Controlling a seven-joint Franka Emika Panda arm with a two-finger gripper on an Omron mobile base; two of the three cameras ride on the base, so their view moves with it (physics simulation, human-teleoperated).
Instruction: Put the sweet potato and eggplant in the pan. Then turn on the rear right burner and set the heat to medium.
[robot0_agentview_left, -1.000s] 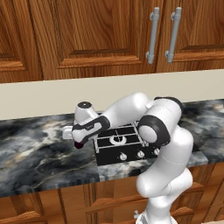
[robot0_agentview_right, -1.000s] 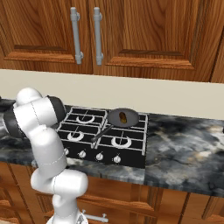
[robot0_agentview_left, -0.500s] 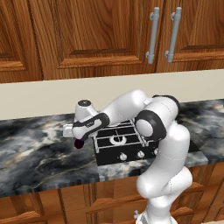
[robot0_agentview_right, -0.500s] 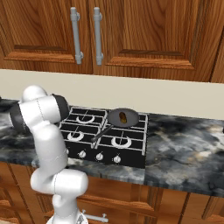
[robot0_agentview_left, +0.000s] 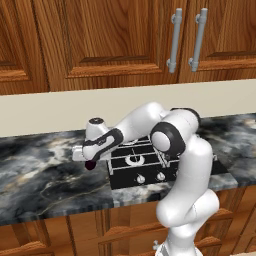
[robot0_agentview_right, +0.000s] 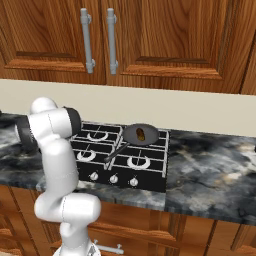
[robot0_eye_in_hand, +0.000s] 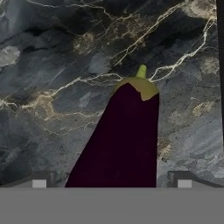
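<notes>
Purple eggplant on marble counter, gripper spread wide around it, not pinching

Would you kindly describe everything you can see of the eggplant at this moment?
The eggplant is a glossy, very dark purple, elongated fruit with a yellow-green cap and short stem stub at one end. It lies on the dark marble countertop, left of the stove, stem end pointing away from the hand. In the hand view it sits between the two open fingers, which flank it without clearly touching. From the left base view only its dark rounded end peeks out beneath the gripper.
</notes>
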